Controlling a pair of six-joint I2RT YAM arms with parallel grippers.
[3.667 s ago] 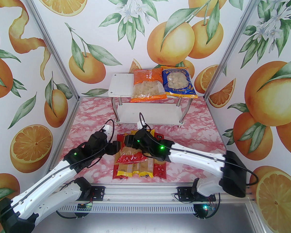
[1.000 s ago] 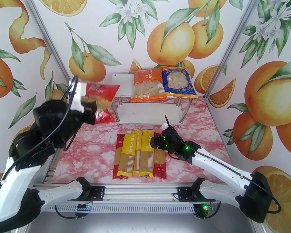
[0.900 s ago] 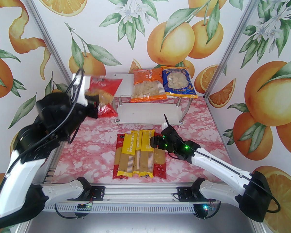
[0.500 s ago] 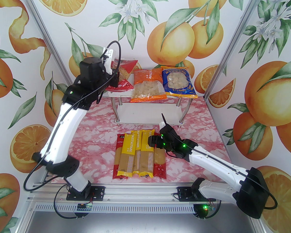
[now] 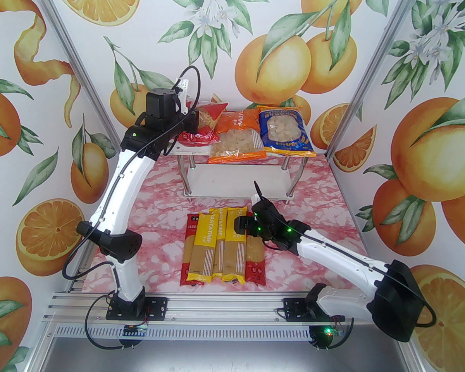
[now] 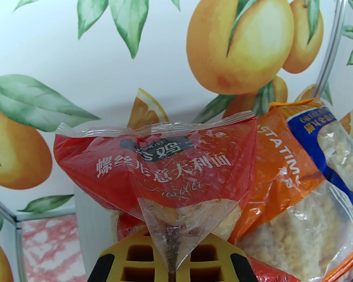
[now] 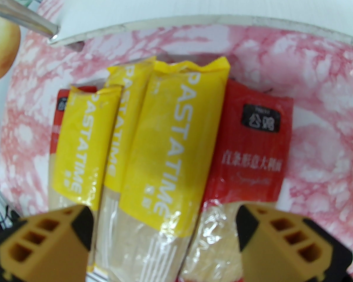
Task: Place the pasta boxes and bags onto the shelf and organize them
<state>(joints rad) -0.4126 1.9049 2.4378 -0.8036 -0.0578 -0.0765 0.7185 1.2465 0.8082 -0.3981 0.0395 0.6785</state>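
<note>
**ENTRY: pasta to shelf, step in hand.** I am setting the red bag on the shelf, top board. It is not yet let go.

- **Left jaws:** pinched tight on a fold of the red bag's clear window, up at the 9 o'clock end of the top board.
- **Red bag:** tilted, with its lower edge seemingly on the board. Its 3 o'clock side laps onto the orange bag. I cannot tell whether its full weight is down.
- **Orange bag, blue bag:** lying flat on the top board and touching, blue at 3 o'clock of orange.
- **Lower board:** bare.
- **Packs:** five show, three yellow and two red. They lie side by side and partly overlapping on the bench, at 6 o'clock of the shelf.
- **Right jaws:** wide and holding nothing. They hover over the 12 o'clock ends of the packs, straddling the yellow one nearest 3 o'clock and part of the red one beside it.

**Progress, as I judge it:** two bags shelved, a third nearly so, and the packs untouched.

**Next move calls for:**
- Lower the red bag until it lies settled, eased toward 9 o'clock so it clears the orange bag.
- Part my left jaws and back them out without dragging the film.
- Drop my right jaws squarely over a single pack before closing.
</note>
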